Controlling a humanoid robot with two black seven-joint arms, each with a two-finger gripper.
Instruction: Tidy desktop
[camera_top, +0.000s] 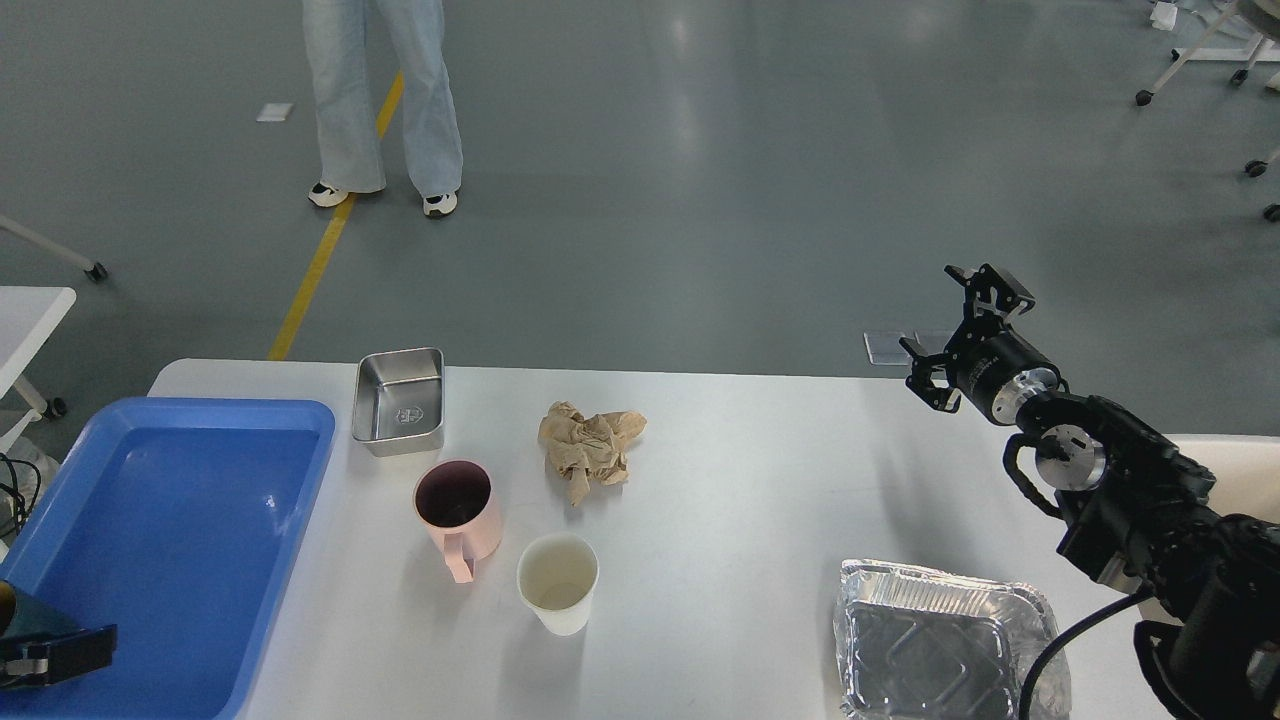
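**On the desktop: light clutter, careful grips**

Across the desktop (760, 470) lie crumpled paper (590, 445), a pink mug (460, 510) and a paper cup (558, 580). My right gripper (950, 335) hovers spread and empty. I'd pinch the soft paper's middle; the cup looks crushable.
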